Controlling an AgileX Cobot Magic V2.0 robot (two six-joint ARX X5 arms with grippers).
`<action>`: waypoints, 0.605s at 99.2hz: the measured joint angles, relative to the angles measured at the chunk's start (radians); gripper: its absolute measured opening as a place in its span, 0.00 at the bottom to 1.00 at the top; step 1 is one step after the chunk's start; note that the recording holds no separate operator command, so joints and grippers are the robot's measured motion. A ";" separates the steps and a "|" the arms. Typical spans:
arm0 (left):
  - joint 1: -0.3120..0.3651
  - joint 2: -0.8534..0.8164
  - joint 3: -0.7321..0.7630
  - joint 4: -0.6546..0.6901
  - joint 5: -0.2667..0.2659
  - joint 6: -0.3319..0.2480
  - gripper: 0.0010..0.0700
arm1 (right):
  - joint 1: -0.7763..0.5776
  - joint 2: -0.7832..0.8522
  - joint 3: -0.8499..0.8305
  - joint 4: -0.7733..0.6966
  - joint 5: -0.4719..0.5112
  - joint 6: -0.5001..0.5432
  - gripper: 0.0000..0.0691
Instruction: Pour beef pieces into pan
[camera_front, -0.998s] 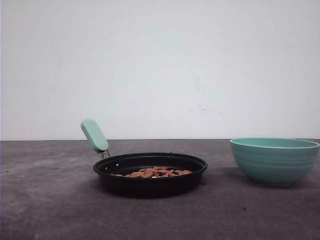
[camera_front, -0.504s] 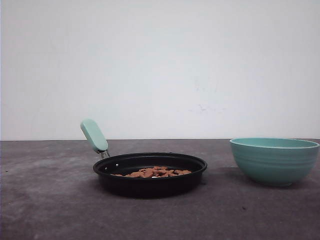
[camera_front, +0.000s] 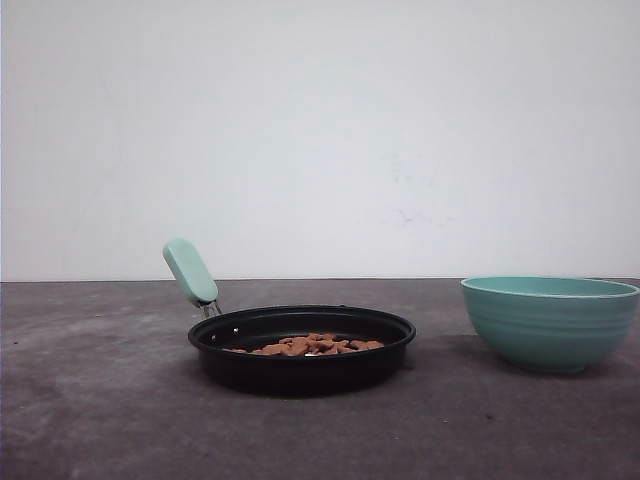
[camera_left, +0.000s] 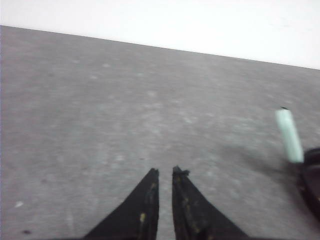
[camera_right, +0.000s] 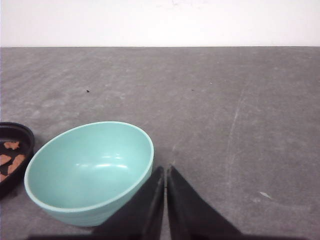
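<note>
Left gripper (camera_left: 165, 172) hangs over bare desk (camera_front: 100, 400), fingers nearly together, holding nothing. Mid-desk sits the pan (camera_front: 300, 362), beef pieces (camera_front: 312, 346) lying inside. Toward the right edge, the bowl (camera_front: 549, 322); right gripper (camera_right: 165, 170) just beside it, closed and empty.

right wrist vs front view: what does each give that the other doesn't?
Right wrist view: the bowl's empty interior and the right gripper, fingers together, beside the bowl's rim. Front view: the whole pan with its mint handle, and the beef pieces heaped inside it. Both: the teal bowl, the pan's black rim with some beef pieces, the grey table and the white wall.
</note>
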 joint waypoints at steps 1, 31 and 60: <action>0.003 0.000 0.000 0.000 0.000 0.000 0.02 | 0.000 0.000 0.000 0.000 0.000 0.000 0.01; 0.012 0.000 0.000 0.000 -0.001 -0.019 0.02 | 0.000 0.000 0.000 0.000 0.000 0.000 0.01; 0.012 0.000 0.000 0.000 -0.001 -0.019 0.02 | 0.000 0.000 0.000 0.000 0.000 0.000 0.01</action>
